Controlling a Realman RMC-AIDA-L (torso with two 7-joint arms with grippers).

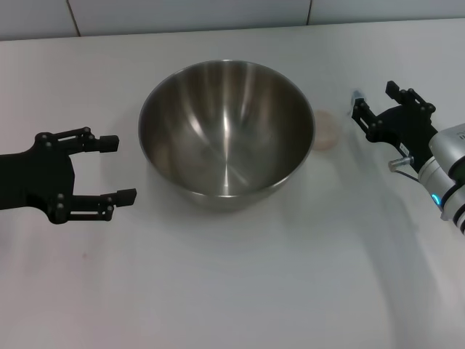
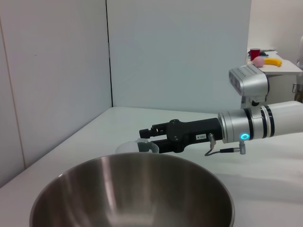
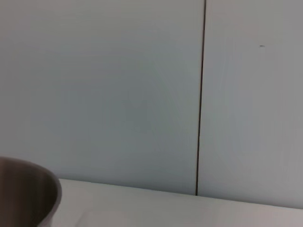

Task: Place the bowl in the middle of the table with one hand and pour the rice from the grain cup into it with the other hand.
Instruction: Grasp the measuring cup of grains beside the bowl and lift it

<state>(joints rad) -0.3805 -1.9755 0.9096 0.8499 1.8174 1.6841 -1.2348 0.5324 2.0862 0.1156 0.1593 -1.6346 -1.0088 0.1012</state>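
The bowl (image 1: 227,131) sits upright, mouth up, mid-surface (image 1: 232,291), so placing looks done and the cup pickup is in hand. The left end effector (image 1: 122,169) hangs released just beside the bowl. The right end effector (image 1: 370,109), fingers spread, is at the upright grain cup (image 1: 326,129) holding rice (image 1: 326,131) beside the bowl; next it must close on the cup.

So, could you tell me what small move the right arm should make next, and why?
Probably close the right gripper so its open jaws grip the grain cup's handle. The bowl already sits mid-table and looks empty, while the cup, holding rice, stands just beside the bowl's right rim, its handle already between the jaws. The left gripper is open and clear of the bowl.
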